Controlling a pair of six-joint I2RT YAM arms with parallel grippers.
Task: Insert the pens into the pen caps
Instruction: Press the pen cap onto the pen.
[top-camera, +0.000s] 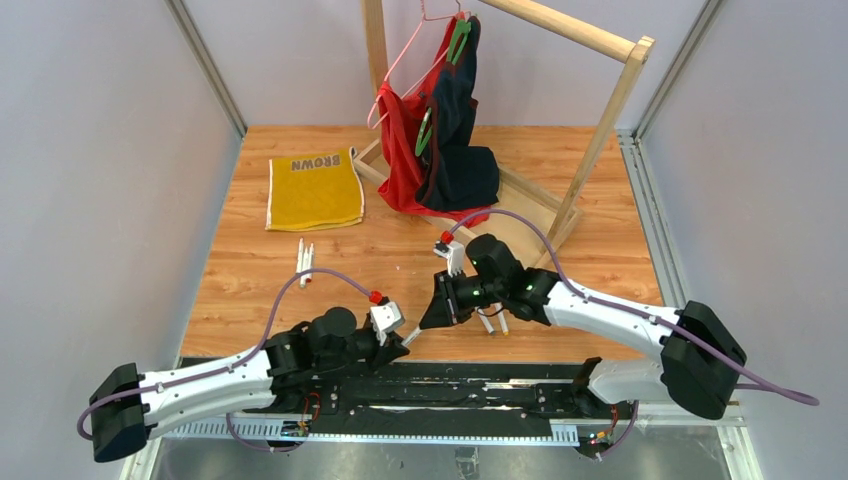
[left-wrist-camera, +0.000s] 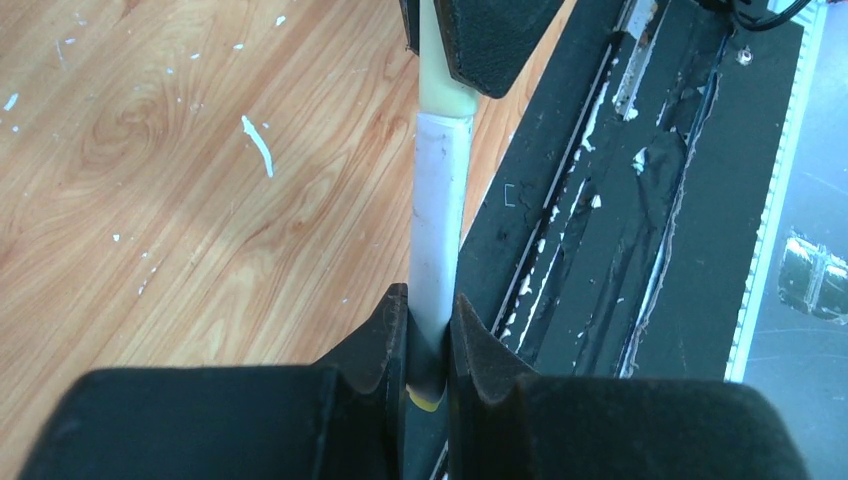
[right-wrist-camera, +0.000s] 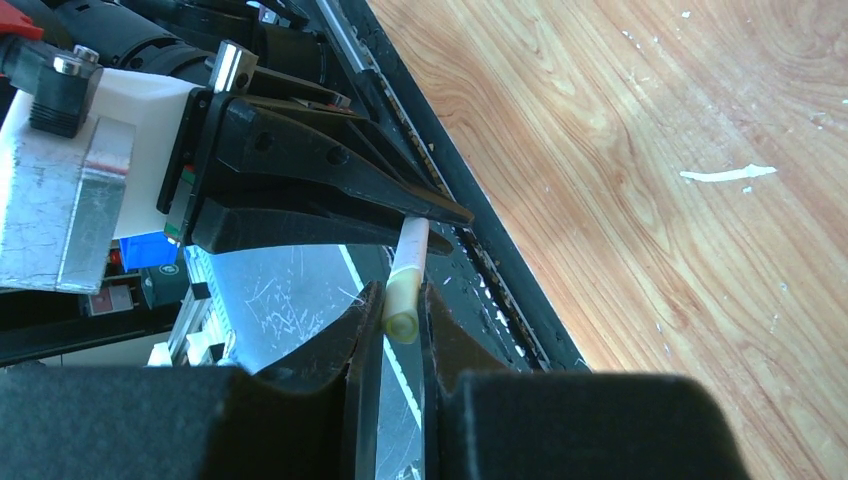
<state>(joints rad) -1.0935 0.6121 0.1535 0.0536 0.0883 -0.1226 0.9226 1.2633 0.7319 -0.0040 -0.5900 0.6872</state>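
Observation:
My left gripper (left-wrist-camera: 430, 300) is shut on the lower end of a white-barrelled pen (left-wrist-camera: 440, 230) that has a yellow end. The pen's other end sits inside a pale yellow pen cap (right-wrist-camera: 403, 305), and my right gripper (right-wrist-camera: 400, 292) is shut on that cap. The two grippers meet tip to tip just over the table's near edge (top-camera: 415, 330). The right gripper's fingers (left-wrist-camera: 490, 40) show at the top of the left wrist view, round the cap (left-wrist-camera: 440, 95). Three more pens (top-camera: 303, 262) lie side by side at left of centre. Others (top-camera: 490, 322) lie under the right arm, partly hidden.
A yellow cloth (top-camera: 314, 190) lies at the back left. A wooden rack (top-camera: 600, 130) with red and dark clothes (top-camera: 450, 140) on hangers stands at the back right. The black base rail (top-camera: 450, 385) runs along the near edge. Grey walls close in both sides.

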